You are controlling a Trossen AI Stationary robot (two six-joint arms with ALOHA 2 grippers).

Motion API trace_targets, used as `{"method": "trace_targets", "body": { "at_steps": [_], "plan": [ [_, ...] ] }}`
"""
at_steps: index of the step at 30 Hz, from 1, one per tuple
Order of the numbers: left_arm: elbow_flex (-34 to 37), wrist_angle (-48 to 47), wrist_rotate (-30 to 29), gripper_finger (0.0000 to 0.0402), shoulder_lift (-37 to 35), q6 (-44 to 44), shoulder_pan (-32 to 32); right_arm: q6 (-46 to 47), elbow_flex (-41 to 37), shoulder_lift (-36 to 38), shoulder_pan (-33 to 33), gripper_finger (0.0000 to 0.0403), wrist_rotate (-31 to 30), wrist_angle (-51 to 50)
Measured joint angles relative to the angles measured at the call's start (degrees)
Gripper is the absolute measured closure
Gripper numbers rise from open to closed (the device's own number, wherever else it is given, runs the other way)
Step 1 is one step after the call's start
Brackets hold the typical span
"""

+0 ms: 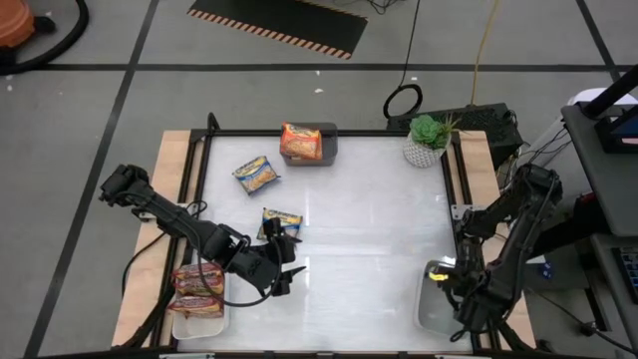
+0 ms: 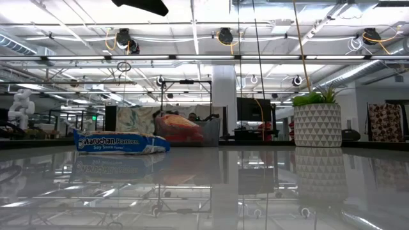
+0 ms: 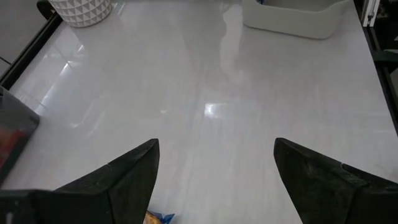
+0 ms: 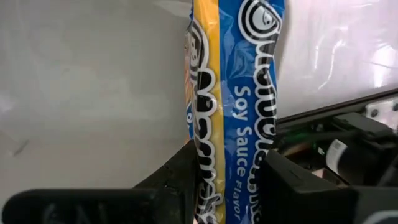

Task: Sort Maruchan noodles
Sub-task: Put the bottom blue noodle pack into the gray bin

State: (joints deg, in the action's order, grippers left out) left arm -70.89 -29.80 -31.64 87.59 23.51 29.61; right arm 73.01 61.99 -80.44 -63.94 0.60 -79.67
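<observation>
Looking down on the table, we take the potted plant (image 1: 427, 140) at the far right corner as our landmark. The right gripper (image 4: 230, 180) is clamped on a blue-and-yellow soy sauce packet (image 4: 233, 93), held over the white tray (image 1: 431, 309) at the near edge, straight toward us from the plant. We cannot tell what else lies in that tray. The left gripper (image 1: 279, 261) has its fingers (image 3: 124, 180) spread wide and empty, far left of the plant and nearer us, just beside a second blue packet (image 1: 282, 221). A third blue packet (image 1: 257, 175) lies farther back on the left. The grey bin (image 1: 324, 145), level with the plant and to its left, holds an orange packet (image 1: 299, 142). A second white tray (image 1: 199, 321), at the near-left corner, holds red packets (image 1: 197, 289).

We judge the packets light and crinkly — slick film over a brittle noodle block, best pinched gently across the short sides.
</observation>
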Motion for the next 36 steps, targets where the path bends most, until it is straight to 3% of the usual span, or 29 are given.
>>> {"method": "trace_targets", "body": {
  "at_steps": [15,36],
  "plan": [
    [0.0,0.0,0.0,0.0080,0.0,0.8,0.0,4.6,-2.7,0.5,-0.1,0.0238,1.7,1.1],
    [0.0,0.0,0.0,0.0080,0.0,0.8,0.0,8.4,-2.7,7.7,-0.1,0.0238,0.9,-3.9]
  ]
}}
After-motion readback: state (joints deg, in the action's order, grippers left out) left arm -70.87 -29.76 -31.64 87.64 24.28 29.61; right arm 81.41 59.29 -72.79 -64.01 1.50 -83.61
